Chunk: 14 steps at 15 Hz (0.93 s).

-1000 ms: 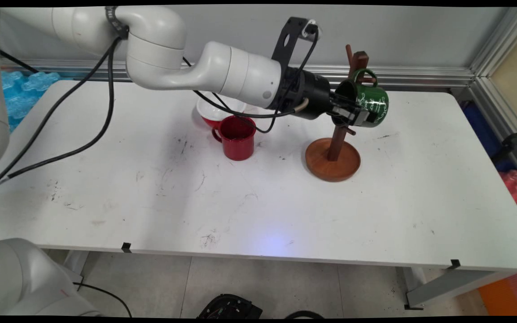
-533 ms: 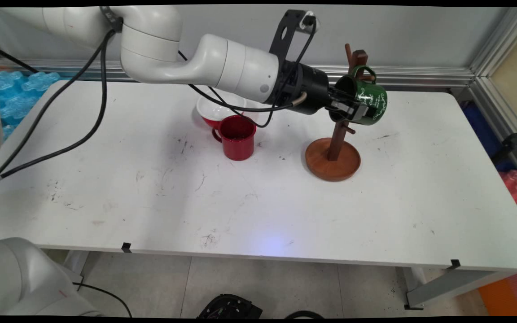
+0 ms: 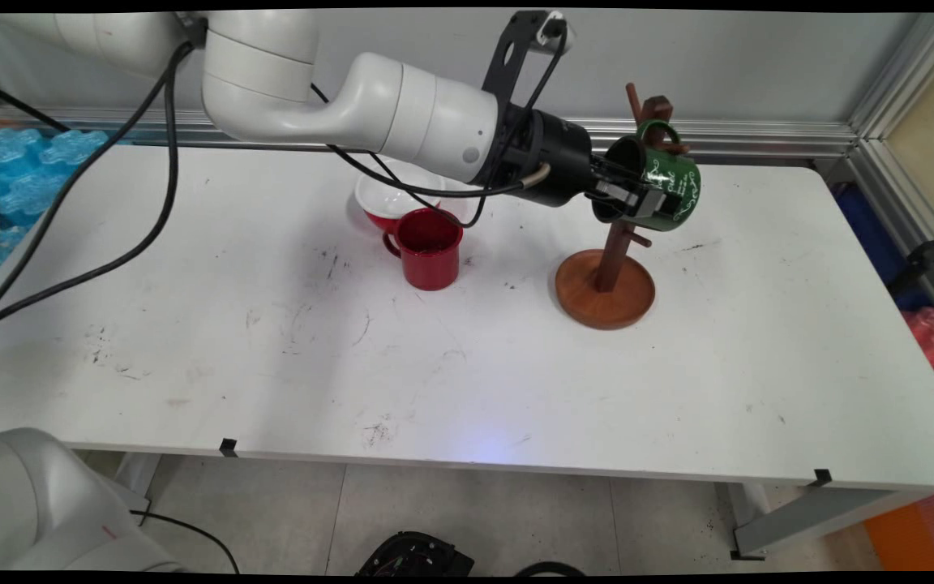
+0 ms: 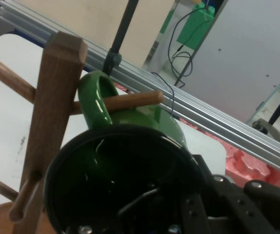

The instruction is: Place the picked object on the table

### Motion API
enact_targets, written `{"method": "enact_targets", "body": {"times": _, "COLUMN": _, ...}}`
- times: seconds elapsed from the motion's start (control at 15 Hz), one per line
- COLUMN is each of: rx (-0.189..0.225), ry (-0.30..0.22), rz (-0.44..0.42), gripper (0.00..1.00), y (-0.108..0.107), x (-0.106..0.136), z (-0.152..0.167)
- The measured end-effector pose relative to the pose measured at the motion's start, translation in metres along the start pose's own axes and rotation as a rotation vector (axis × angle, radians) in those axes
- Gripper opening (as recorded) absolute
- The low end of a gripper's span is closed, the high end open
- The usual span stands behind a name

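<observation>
Green mug (image 3: 663, 188): tipped on its side, handle looped over an upper peg of the wooden mug tree (image 3: 609, 272).
Gripper (image 3: 627, 198): fingers clamped on the mug's rim, one inside, one outside.
Red cup (image 3: 430, 248): upright, left of the tree, well apart.
Bowl (image 3: 387, 199): just behind the red cup.

Mug (image 3: 666, 188) on rack (image 3: 606, 277) peg (image 4: 132, 100); cup (image 3: 430, 248) left, before bowl (image 3: 386, 203).

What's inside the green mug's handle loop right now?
A wooden peg of the mug tree passes through the green mug's handle. The gripper grips the mug's rim; the mug's inside is dark, contents unseen.
</observation>
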Motion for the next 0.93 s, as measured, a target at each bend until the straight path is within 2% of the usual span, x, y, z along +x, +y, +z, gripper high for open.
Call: {"method": "enact_targets", "body": {"times": 0.93, "rx": -0.041, "ry": -0.013, "rz": -0.020, "gripper": 0.00, "y": 0.015, "x": 0.005, "z": -0.008}}
